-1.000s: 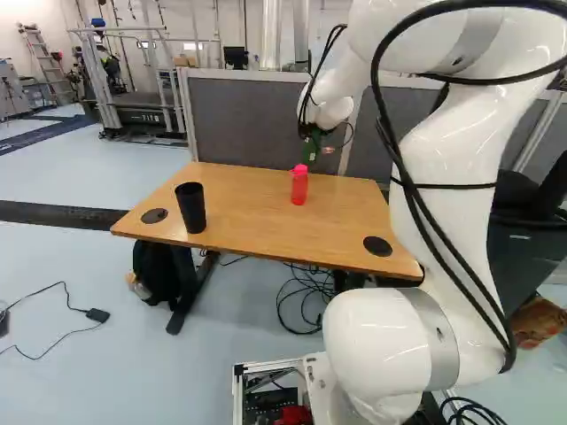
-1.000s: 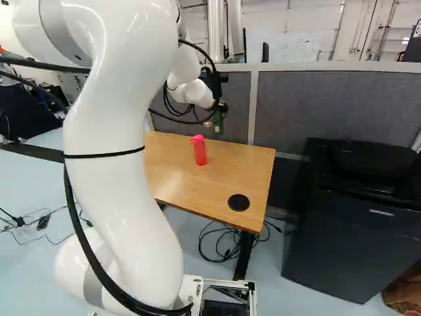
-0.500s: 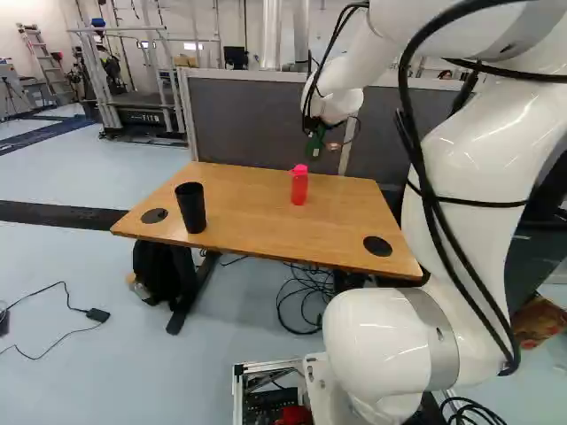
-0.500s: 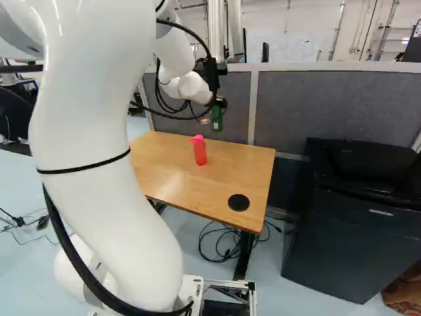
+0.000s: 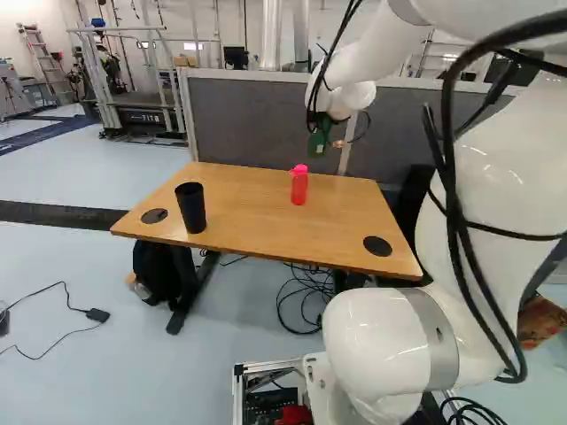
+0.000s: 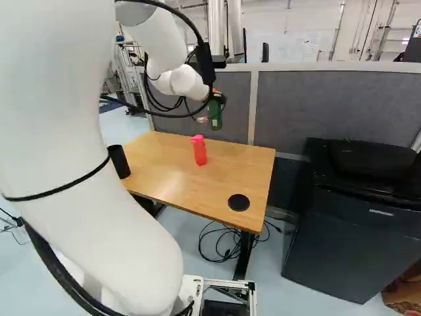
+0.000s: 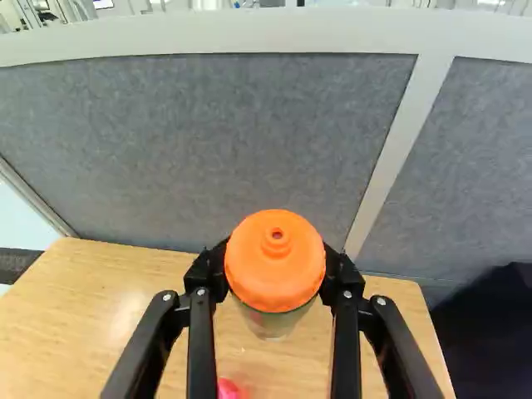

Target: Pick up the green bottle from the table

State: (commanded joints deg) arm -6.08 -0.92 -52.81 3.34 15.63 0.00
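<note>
The green bottle (image 6: 215, 115) was pinched near its orange cap (image 7: 275, 258) by the end effector (image 7: 273, 276), above the surface (image 6: 230, 172); it could be dropped through slipping, or the grey partition (image 6: 329, 105) be struck through overreaching.

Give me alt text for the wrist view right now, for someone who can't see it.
A green bottle with a round orange cap is gripped by the black two-fingered tool. Beyond it are a light wooden tabletop, part of a pink bottle, and a grey fabric partition with a pale frame.
</note>
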